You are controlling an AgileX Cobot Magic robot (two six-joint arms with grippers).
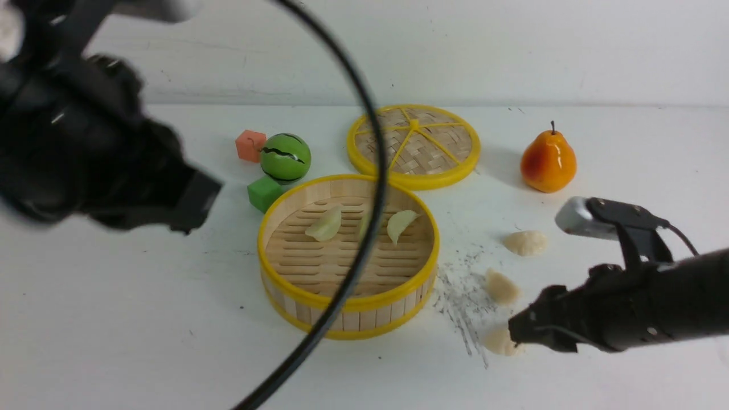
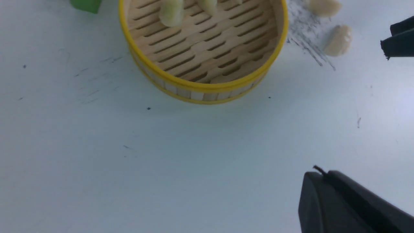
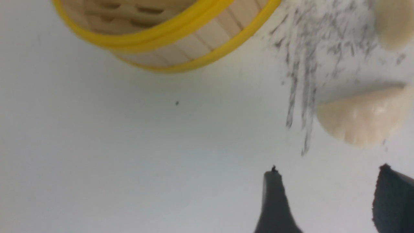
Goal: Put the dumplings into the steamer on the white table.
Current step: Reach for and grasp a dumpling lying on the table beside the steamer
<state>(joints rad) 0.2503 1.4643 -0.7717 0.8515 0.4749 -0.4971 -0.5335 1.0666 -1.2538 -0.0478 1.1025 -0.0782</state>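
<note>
The steamer (image 1: 348, 304) is sitting on the white table (image 1: 142, 319), and a black cable (image 1: 364, 188) is hanging across the front of it, hiding a strip of its slatted bamboo floor. Three pale, crescent dumplings (image 1: 324, 224) are lying inside, towards its far wall. Three more are lying on the table right of the steamer, by a patch of dark scuffs (image 1: 464, 296).

Beyond the steamer a flat woven lid (image 1: 414, 145) is lying, with a glossy orange pear (image 1: 548, 161) further right. A striped green ball (image 1: 285, 158) and two cubes (image 1: 263, 192) are sitting at its far left.

From the front the left gripper (image 1: 193, 199) is just a dark blur hovering left of the steamer. Its wrist view is showing the fingers (image 2: 323, 181) pressed together, pinching nothing.

The right gripper (image 1: 515, 333) is reaching in low, right of the steamer. Its wrist view is showing the fingers (image 3: 275, 194) spread, with the nearest dumpling's pleated edge just ahead of them and not between them.
</note>
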